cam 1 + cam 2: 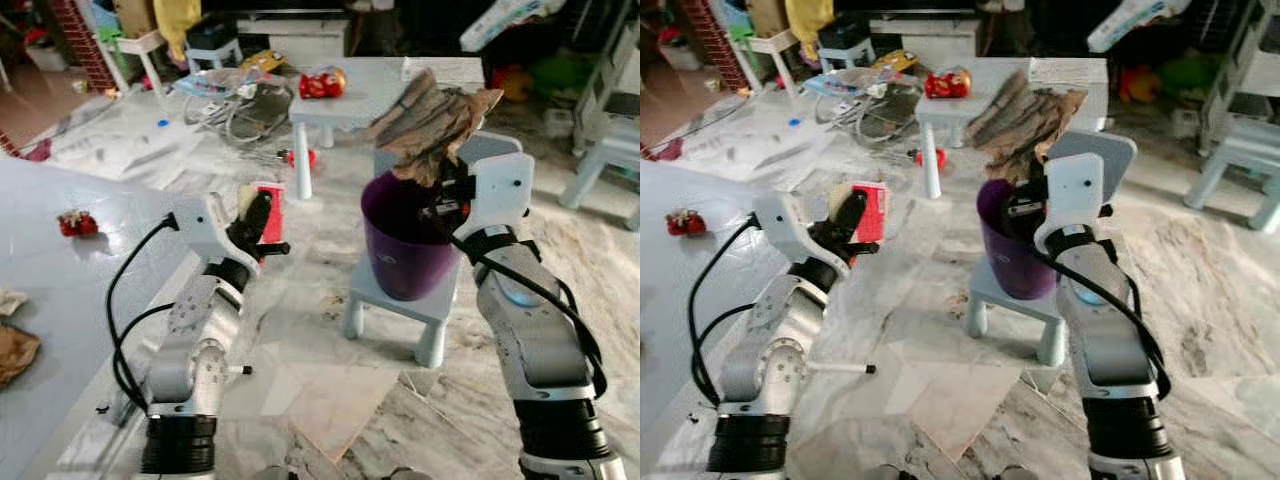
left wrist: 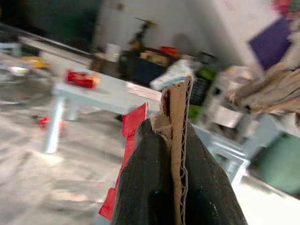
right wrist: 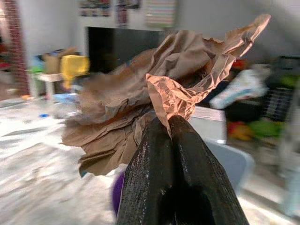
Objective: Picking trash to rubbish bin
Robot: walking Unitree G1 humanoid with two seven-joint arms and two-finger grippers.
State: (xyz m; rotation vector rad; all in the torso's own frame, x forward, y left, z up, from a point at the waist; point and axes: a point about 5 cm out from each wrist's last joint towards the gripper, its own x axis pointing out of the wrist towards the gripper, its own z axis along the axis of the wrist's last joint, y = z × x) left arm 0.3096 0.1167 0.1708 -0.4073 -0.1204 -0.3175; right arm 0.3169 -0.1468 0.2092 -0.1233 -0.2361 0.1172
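Note:
A purple bin (image 1: 405,245) stands on a small pale blue stool (image 1: 400,300). My right gripper (image 1: 440,190) is shut on crumpled brown paper (image 1: 430,125) and holds it just above the bin's rim; in the right wrist view the paper (image 3: 154,103) fans out beyond the black fingers (image 3: 173,173). My left gripper (image 1: 258,220), raised to the left of the bin, is shut on a piece of red and brown cardboard (image 1: 268,210); its corrugated edge (image 2: 177,136) sticks up between the fingers (image 2: 145,183).
A grey table (image 1: 60,290) at my left carries a red toy (image 1: 78,224) and brown paper scraps (image 1: 15,350). A pale blue table (image 1: 370,95) behind the bin holds a red object (image 1: 322,83). Cables and clutter lie on the marble floor beyond.

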